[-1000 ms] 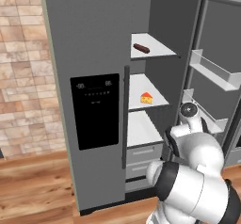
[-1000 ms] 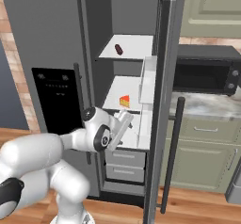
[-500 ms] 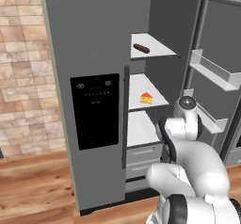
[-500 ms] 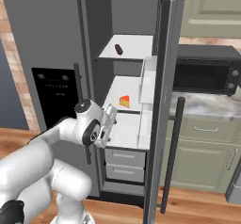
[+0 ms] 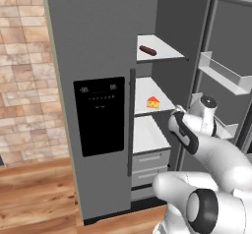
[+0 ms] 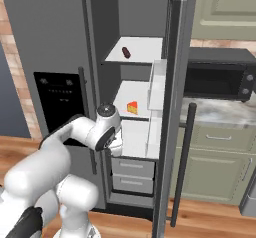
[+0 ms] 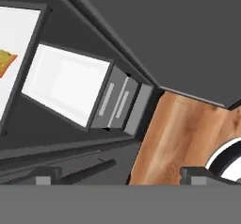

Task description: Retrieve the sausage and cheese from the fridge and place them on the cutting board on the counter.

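Observation:
The fridge (image 5: pixel 98 105) stands with its right door (image 6: pixel 172 107) swung open. A dark reddish sausage (image 5: pixel 147 50) (image 6: pixel 126 53) lies on the top white shelf. On the shelf below sits the yellow-orange cheese (image 5: pixel 153 102) (image 6: pixel 132 107), which also shows at the left edge as the cheese (image 7: pixel 5 62) in the hand view. My gripper (image 7: pixel 120 176) is open with nothing between its fingers. It hangs in front of the fridge opening, below and to the right of the cheese, pointing down at the lower shelf and drawers. The cutting board is out of view.
Two grey drawers (image 6: pixel 131 174) sit at the bottom of the fridge. The open door carries white bins (image 5: pixel 224 75) close to my arm. A black microwave (image 6: pixel 217 79) stands on the marbled counter (image 6: pixel 220 113) to the right, and the floor (image 5: pixel 34 193) is wood.
My arm has drawn its hand back from the fridge opening and turned it downward. The gripper has stayed open. Sausage and cheese have not moved.

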